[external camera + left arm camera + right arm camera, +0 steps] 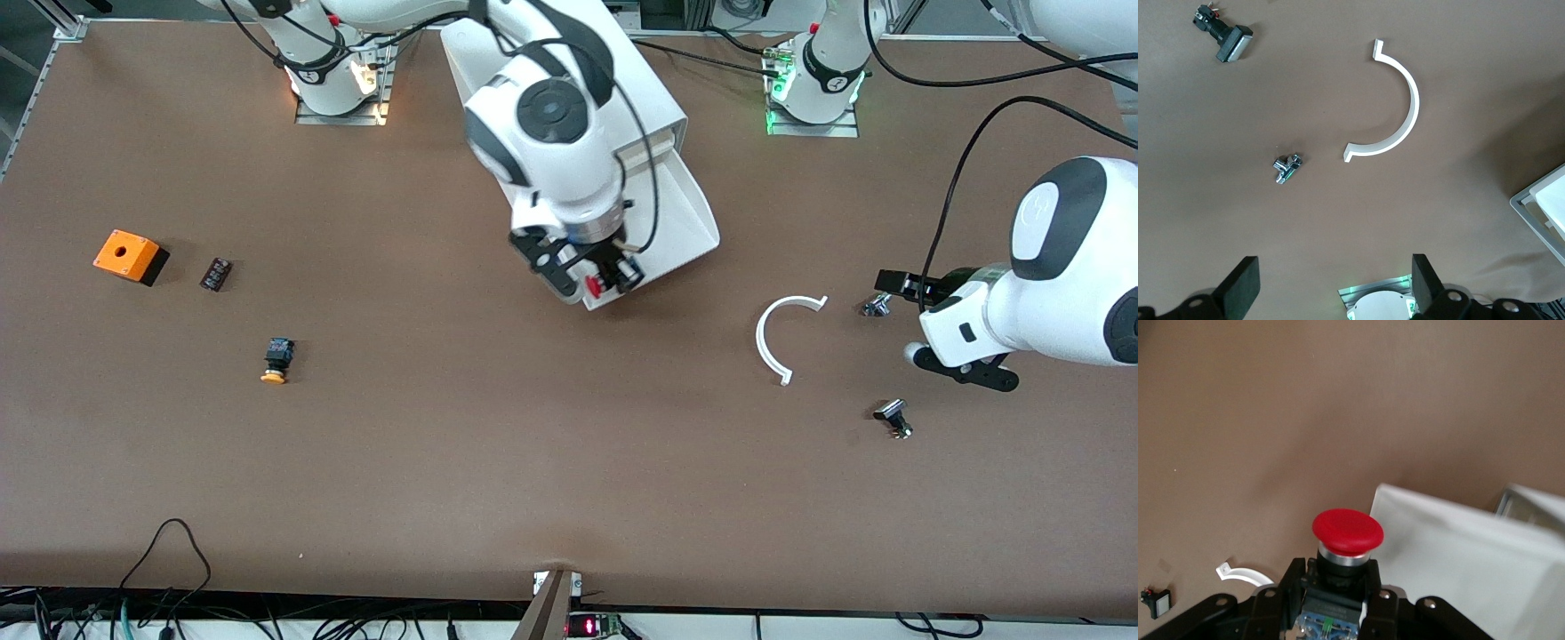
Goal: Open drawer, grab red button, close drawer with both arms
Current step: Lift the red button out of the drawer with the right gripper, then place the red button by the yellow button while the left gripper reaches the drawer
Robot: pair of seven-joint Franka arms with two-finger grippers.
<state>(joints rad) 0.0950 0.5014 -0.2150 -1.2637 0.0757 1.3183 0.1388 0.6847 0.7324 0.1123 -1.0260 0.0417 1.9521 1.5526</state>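
Note:
The drawer [689, 209] is pulled out of the white cabinet [645, 98] toward the front camera. My right gripper [605, 276] is shut on the red button [594, 285] and holds it over the drawer's front corner. In the right wrist view the gripper [1338, 587] clamps the button's black body, with the red cap [1347, 532] sticking out past the fingers and the drawer [1458, 553] beside it. My left gripper [929, 329] is open and empty above the table at the left arm's end. Its fingers [1238, 287] stand wide apart in the left wrist view.
A white arc piece [773, 338] lies between the drawer and the left gripper, with a small metal part [877, 307] and a black switch [893, 416] near it. An orange box [129, 255], a small black part [216, 273] and a yellow-capped button [277, 358] lie at the right arm's end.

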